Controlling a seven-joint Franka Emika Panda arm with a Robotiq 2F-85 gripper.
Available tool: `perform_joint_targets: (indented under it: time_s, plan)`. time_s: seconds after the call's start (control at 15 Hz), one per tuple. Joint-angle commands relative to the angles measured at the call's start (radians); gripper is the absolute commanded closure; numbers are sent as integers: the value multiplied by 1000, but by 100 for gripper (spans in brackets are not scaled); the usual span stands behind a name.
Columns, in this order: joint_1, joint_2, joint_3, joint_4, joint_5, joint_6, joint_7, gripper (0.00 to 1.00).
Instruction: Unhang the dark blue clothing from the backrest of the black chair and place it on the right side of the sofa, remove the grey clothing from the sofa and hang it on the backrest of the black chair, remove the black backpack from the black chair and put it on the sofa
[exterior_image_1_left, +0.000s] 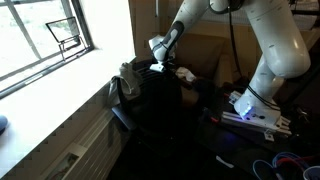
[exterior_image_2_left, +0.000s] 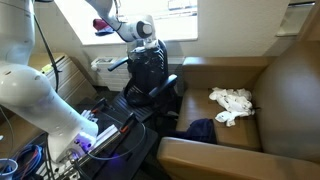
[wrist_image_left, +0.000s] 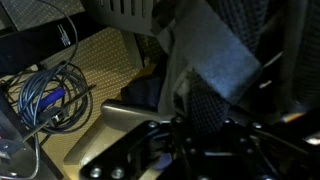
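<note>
Black backpack (exterior_image_2_left: 152, 75): seen upright on the black chair (exterior_image_1_left: 155, 110), long axis vertical, top gripped by the fingers (exterior_image_2_left: 147, 45), which are lowered from above on a downward-bent arm; grey clothing (exterior_image_2_left: 232, 103) is seen well apart on the sofa (exterior_image_2_left: 290, 90).

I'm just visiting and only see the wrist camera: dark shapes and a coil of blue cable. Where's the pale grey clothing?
Observer: The grey clothing lies crumpled on the sofa seat, in an exterior view.
Operator: And the dark blue one?
Observer: The dark blue clothing is on that seat too, apart from the grey, nearer the arm closest to the camera.
Operator: Where's the claw?
Observer: The gripper is at the top of the black chair, not over the sofa.
</note>
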Motion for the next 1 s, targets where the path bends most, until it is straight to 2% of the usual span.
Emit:
perform_joint_targets:
  time_s: [0.0,0.2,0.4,0.73,0.8,0.87,0.93]
  plan:
    - [73,-195,-113,-178,-170,43,142,94]
    - [117,-297,-160,-267,-319,50,331,94]
    - [126,-411,-175,-349,-484,13,546,94]
    - [47,-630,-112,-472,-730,-139,871,94]
    - [200,-657,-306,-440,-692,-186,799,94]
    - [185,-702,-304,-448,-714,-236,805,94]
    - [201,-734,-350,-436,-731,-277,794,94]
